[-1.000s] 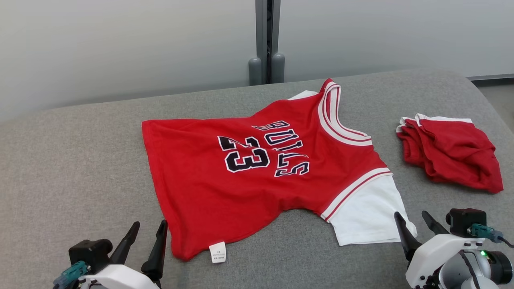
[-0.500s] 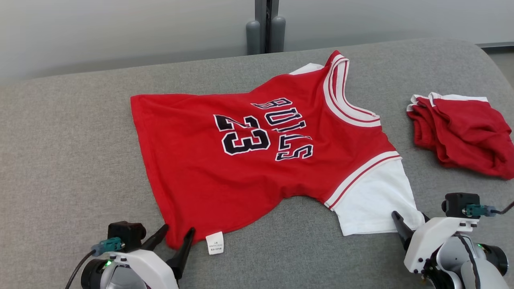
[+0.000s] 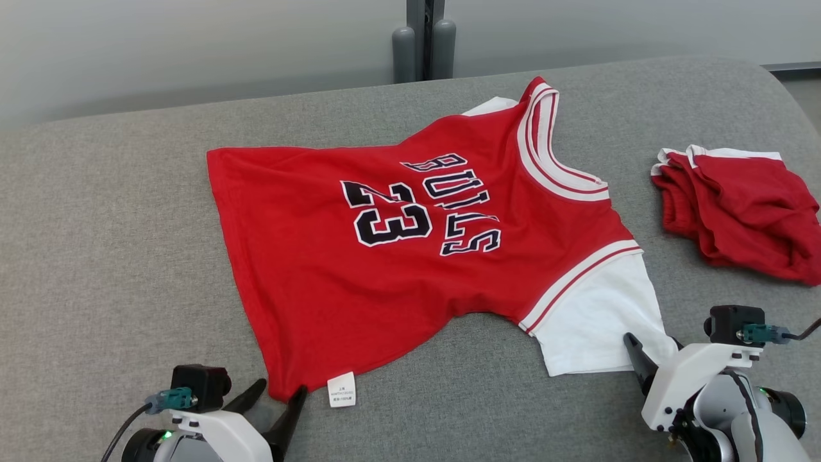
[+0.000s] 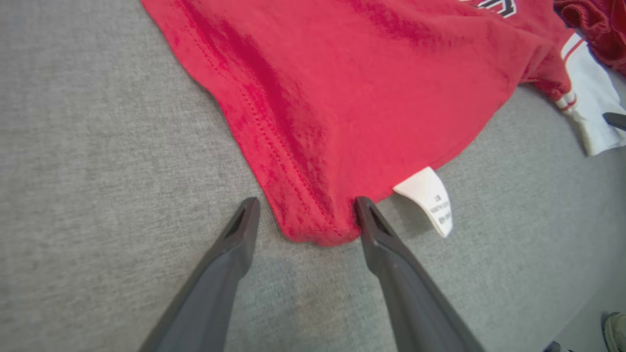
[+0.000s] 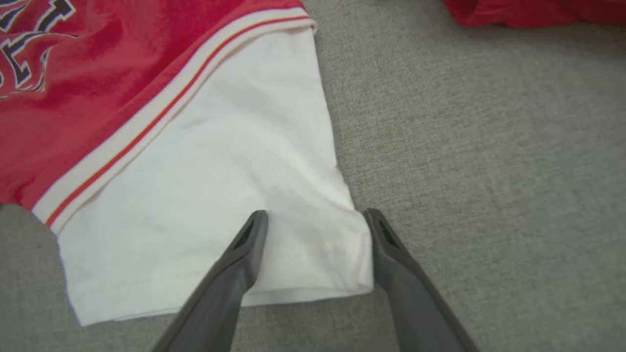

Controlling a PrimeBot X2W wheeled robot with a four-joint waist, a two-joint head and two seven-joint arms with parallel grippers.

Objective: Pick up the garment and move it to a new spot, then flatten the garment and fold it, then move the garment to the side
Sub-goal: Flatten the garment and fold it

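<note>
Red jersey [image 3: 385,256] lies spread out mid-way on my grey cushion [image 3: 115,224], neck toward 2 o'clock, hem toward 9. My left gripper [image 4: 306,203] is spread wide, straddling the hem corner at 7 o'clock (white tag [image 3: 341,389] just beside it). Right gripper [image 5: 315,214] gapes too, around the white sleeve [image 3: 596,321] corner at 5 o'clock, gripping nothing. Another red bundle [image 3: 737,212] sits at 3 o'clock, apart from it.

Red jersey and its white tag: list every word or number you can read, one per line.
"BULLS": black letters on the chest of the red fabric jersey with white sleeves.
"23": black number beside those letters.
Too small to read: print on the white fabric tag at the hem.
</note>
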